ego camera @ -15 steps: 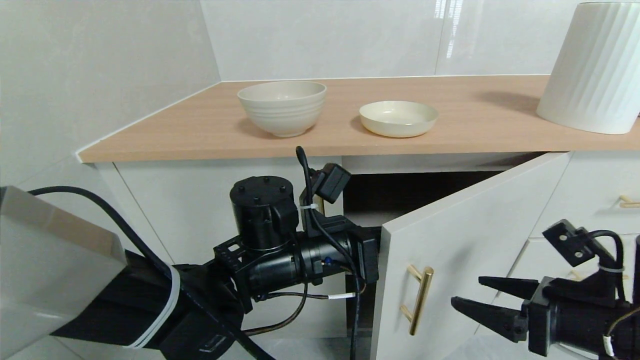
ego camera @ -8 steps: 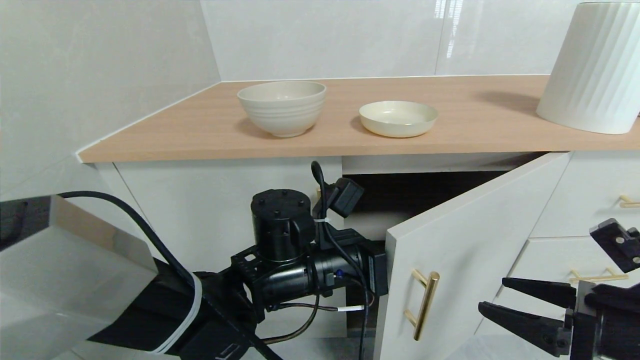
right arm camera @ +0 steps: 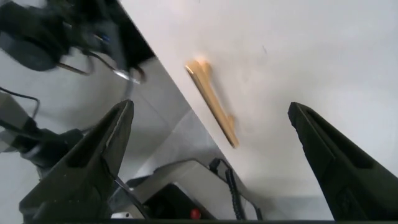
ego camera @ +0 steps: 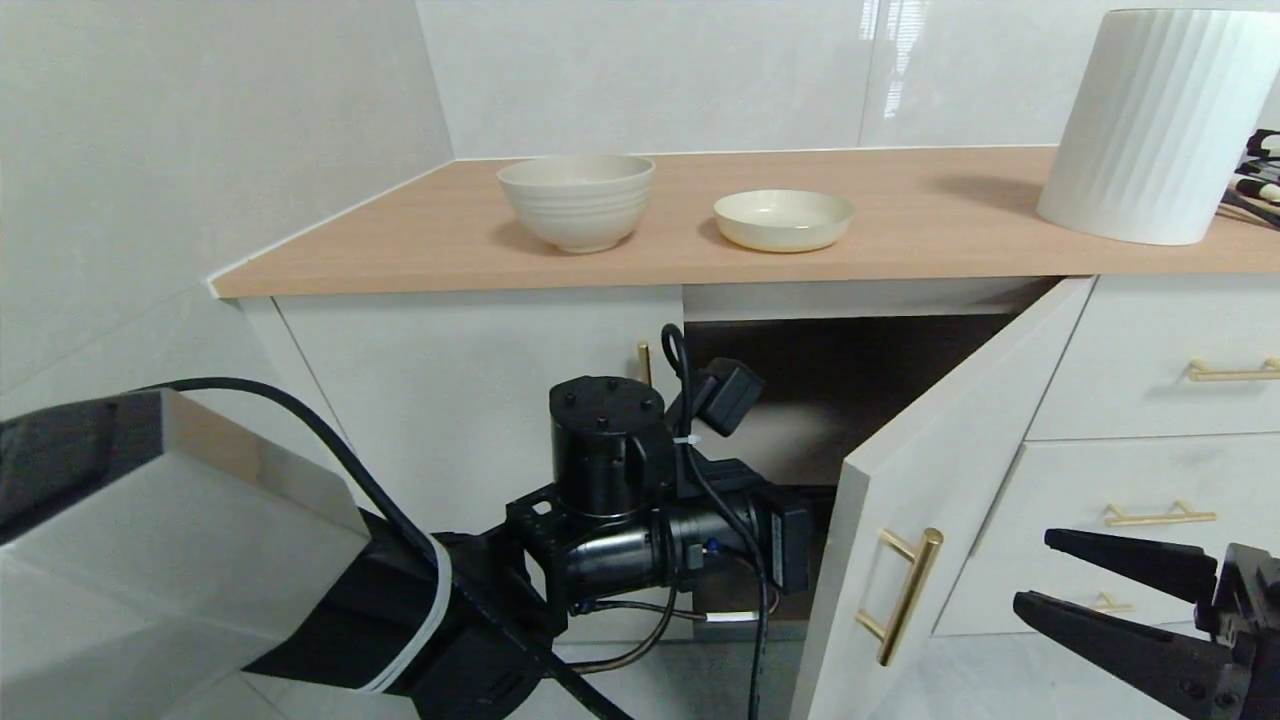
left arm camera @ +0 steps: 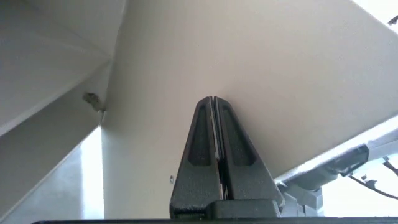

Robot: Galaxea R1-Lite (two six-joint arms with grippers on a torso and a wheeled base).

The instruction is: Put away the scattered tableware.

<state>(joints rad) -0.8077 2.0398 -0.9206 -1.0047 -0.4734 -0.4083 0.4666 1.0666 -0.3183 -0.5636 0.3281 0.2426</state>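
The wooden surface [ego camera: 900, 250], upper middle, holds a cream ribbed bowl [ego camera: 577, 200]. The left gripper [left arm camera: 213, 102], pinched closed behind the white cabinet door [ego camera: 950, 450], could slip. Then the door might swing into the right gripper [ego camera: 1032, 572], spread wide.

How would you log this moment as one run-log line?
left gripper: shut, by open cabinet door inner face | right gripper: open, facing door handle | bowl, dish: on counter

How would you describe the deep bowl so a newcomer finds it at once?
Start at the wooden countertop above the open cabinet door. Two cream dishes sit on it; the deep bowl is the one nearer the left wall. It is tall with ribbed sides, unlike the shallow dish beside it.
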